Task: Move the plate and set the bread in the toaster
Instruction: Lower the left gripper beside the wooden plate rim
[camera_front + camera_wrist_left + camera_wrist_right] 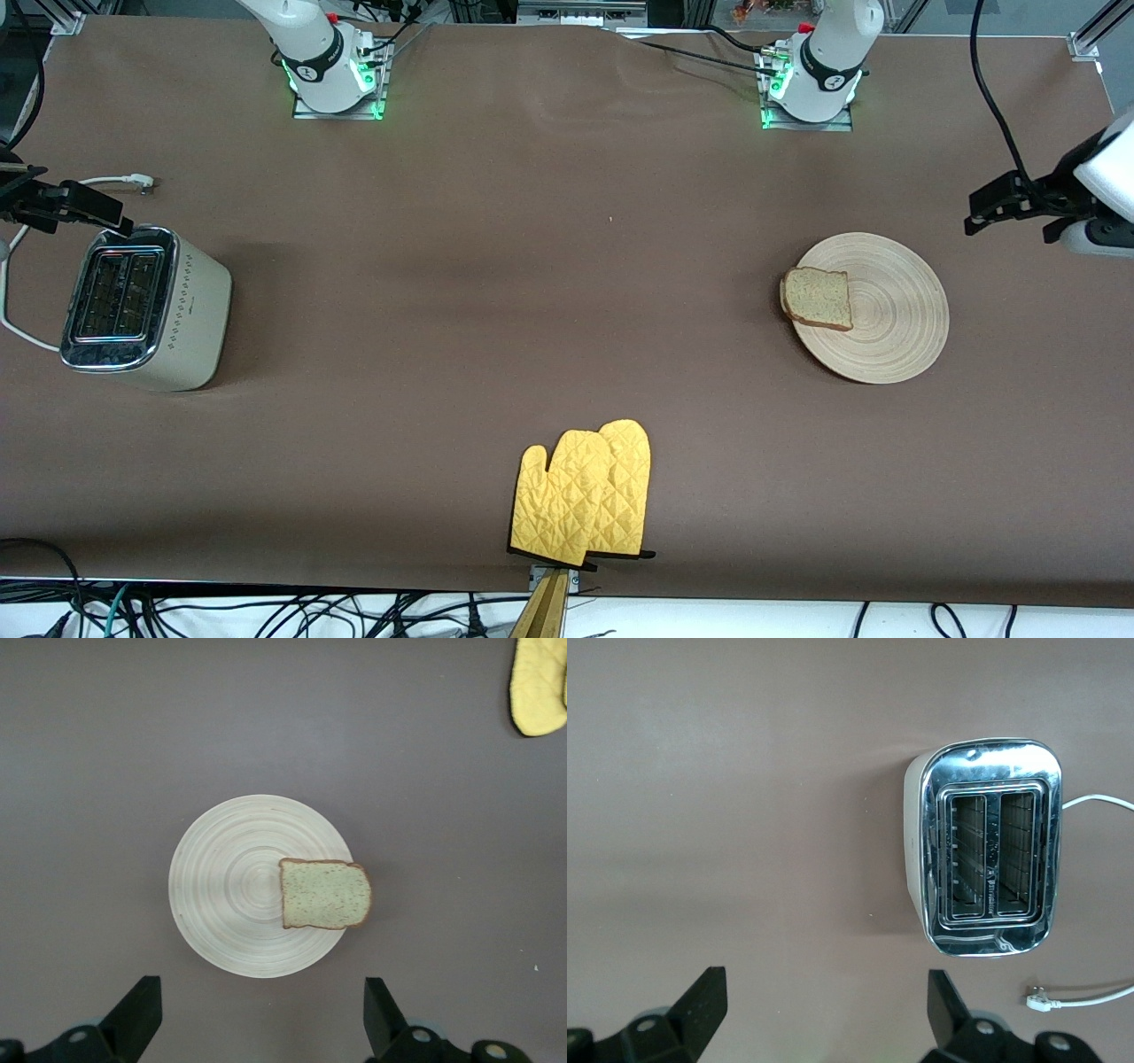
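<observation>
The plate [886, 310] lies flat on the brown table [532, 266] toward the left arm's end, with bare cloth all around its rim and nothing touching it from outside. The bread [817, 299] lies flat on the plate at the edge that faces the middle of the table, one crust side reaching just past the rim; in the left wrist view the same overhang shows, the bread [324, 894] covering the plate [230, 886] on one side only, the rest of the grooved wood bare. The toaster [146, 306] stands well apart at the right arm's end, slots up and both slots open to view, its white cord [18, 328] curving off the side toward the table's end and the plug [137, 182] lying on the cloth a little farther from the front camera. Between toaster and plate the table is a wide open stretch; the only thing near that stretch is a pair of yellow oven mitts [585, 496] lying flat at the edge nearest the front camera. The left gripper [1005, 208] hangs in the air near the plate, off its rim toward the table's end, fingers [133, 1014] spread wide and holding nothing. The right gripper [62, 208] hangs high by the toaster's end nearest the plug, fingers [700, 1001] likewise spread wide apart, the toaster [983, 859] untouched below it.
</observation>
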You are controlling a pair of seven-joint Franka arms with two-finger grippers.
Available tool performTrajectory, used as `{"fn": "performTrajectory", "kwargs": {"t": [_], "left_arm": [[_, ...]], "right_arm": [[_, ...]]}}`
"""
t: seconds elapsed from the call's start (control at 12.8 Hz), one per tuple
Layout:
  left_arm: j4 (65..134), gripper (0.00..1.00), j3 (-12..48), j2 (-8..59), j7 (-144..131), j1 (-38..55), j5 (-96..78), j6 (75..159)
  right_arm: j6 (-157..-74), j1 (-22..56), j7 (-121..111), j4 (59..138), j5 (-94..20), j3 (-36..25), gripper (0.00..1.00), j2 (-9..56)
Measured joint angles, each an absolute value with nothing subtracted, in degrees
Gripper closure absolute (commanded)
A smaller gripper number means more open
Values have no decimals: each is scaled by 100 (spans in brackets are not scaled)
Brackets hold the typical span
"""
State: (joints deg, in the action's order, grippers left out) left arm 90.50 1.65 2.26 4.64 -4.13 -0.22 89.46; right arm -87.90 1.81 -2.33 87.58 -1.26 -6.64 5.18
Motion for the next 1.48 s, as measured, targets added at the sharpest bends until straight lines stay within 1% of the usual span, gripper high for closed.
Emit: {"fn": "performTrajectory", "kwargs": {"t": [0.39,1.01,1.17,1.33,1.48], "left_arm": [[9047,0,83,444,484,-825,-13,8855],[9054,0,166,671,480,-816,-13,8821],[9182,0,166,769,480,-779,-13,8778],[9347,0,131,909,479,-828,-14,8782],[9376,0,87,1197,538,-1120,-200,8838]], "right_arm": [[-8777,182,-233,8758,-126,-660,0,520],[-8771,221,-233,8759,-126,-655,0,522],[-8771,225,-233,8759,-126,-655,0,523],[-8770,227,-233,8759,-126,-655,0,523],[-8769,230,-233,8759,-126,-655,0,524]]}}
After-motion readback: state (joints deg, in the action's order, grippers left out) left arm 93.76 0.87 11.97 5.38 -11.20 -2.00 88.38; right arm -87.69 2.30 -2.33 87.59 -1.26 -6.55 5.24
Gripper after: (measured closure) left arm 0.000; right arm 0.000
